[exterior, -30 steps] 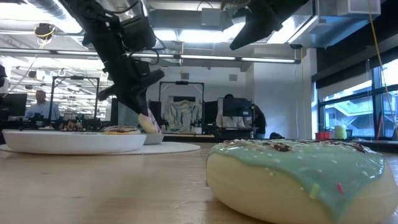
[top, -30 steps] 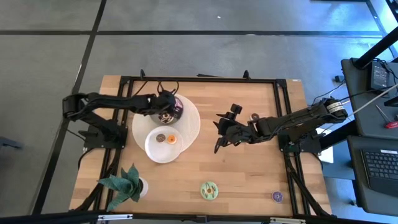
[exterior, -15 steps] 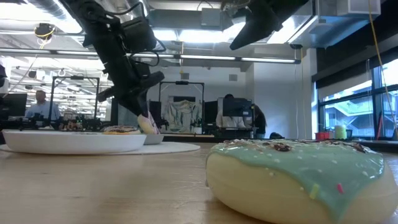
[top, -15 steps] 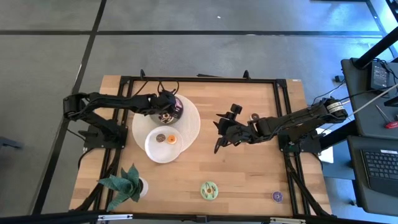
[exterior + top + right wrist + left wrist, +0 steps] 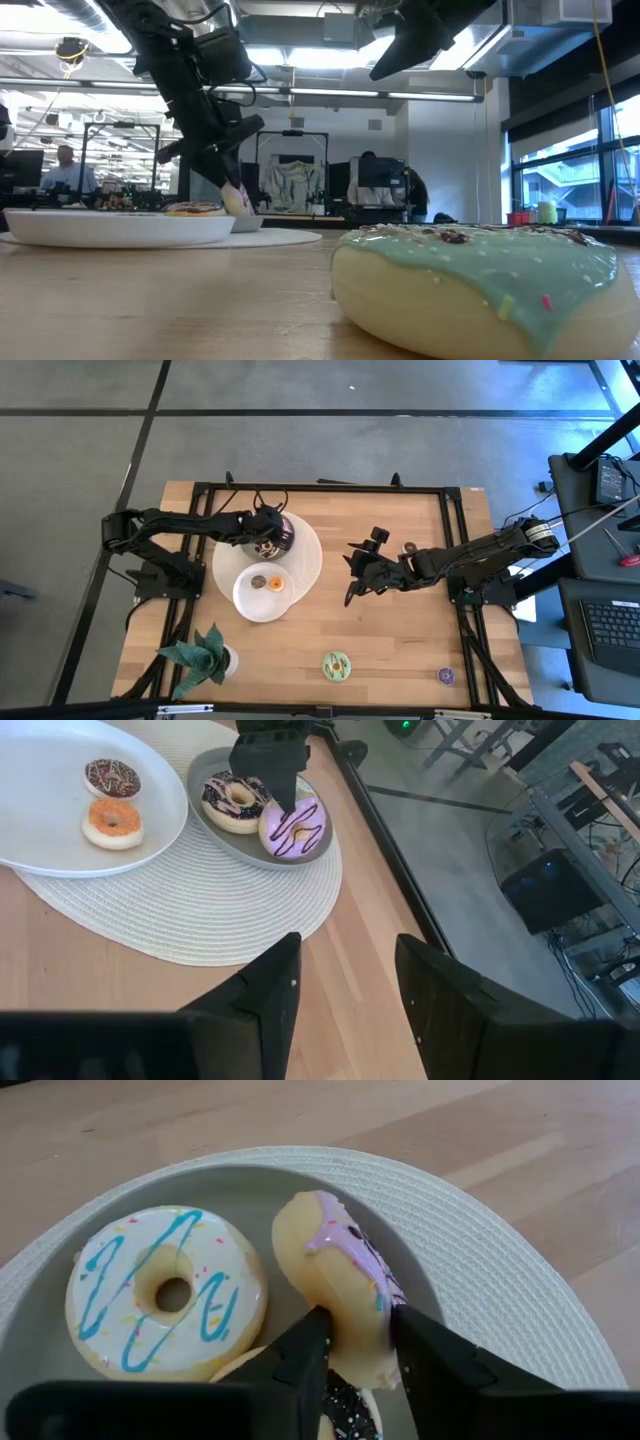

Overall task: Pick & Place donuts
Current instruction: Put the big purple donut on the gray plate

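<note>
My left gripper [image 5: 360, 1322] is over the grey dish [image 5: 240, 1180], shut on a pink-iced donut with dark stripes [image 5: 345, 1270], which also shows in the right wrist view [image 5: 295, 825]. In the same dish a white-iced donut with blue stripes [image 5: 165, 1295] lies flat, and a dark sprinkled donut [image 5: 345, 1405] peeks out under the fingers. The white plate [image 5: 250, 603] carries a small chocolate donut [image 5: 258, 581] and a small orange donut [image 5: 275, 583]. A green-iced donut [image 5: 335, 665] and a small purple donut [image 5: 446, 675] lie on the table near its near edge. My right gripper [image 5: 350, 575] hangs open above the table's middle. My left gripper pinches the pink-iced donut by its ring [image 5: 350, 1342], one finger [image 5: 312, 1342] on the plain underside and the other finger [image 5: 415, 1338] on the iced face. The fingers come from above, slanting down. The donut stands tilted on edge over the dish; whether it touches the dish I cannot tell.
The dish and the white plate sit on a round white woven mat [image 5: 305, 565]. A potted green plant [image 5: 205, 655] stands at the near left corner. A small dark donut [image 5: 407, 547] lies by the right arm. Bare wood stretches between the mat and the near edge.
</note>
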Tool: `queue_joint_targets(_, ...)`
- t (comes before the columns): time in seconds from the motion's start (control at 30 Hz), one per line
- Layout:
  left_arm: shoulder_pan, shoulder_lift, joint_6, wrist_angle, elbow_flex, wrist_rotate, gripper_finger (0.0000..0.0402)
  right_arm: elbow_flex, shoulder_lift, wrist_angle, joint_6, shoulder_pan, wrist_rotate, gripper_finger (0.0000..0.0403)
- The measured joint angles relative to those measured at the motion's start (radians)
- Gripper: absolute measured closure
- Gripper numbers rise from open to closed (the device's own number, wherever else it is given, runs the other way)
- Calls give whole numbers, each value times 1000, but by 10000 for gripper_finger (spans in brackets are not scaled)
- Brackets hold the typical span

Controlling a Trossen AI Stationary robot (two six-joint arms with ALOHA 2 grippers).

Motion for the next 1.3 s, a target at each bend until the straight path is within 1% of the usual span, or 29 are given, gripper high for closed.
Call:
queue_joint_targets(0.13,0,-1,2,-1,14,-2,273,0,0,0,0,0,0,238)
queue_joint_targets(0.23,6,-1,26,-1,31,0,268,0,0,0,0,0,0,238)
queue_joint_targets(0.77,50,-3,19,-84,41,-3,270,0,0,-45,29,0,0,238)
queue_joint_targets(1.03,57,-3,92,-106,41,4,272,0,0,-45,31,0,0,238)
queue_joint_targets(1.17,71,-3,97,-151,41,13,270,0,0,-44,31,0,0,238)
queue_joint_targets(1.3,83,-3,97,-166,41,-1,271,0,0,-44,31,0,0,237)
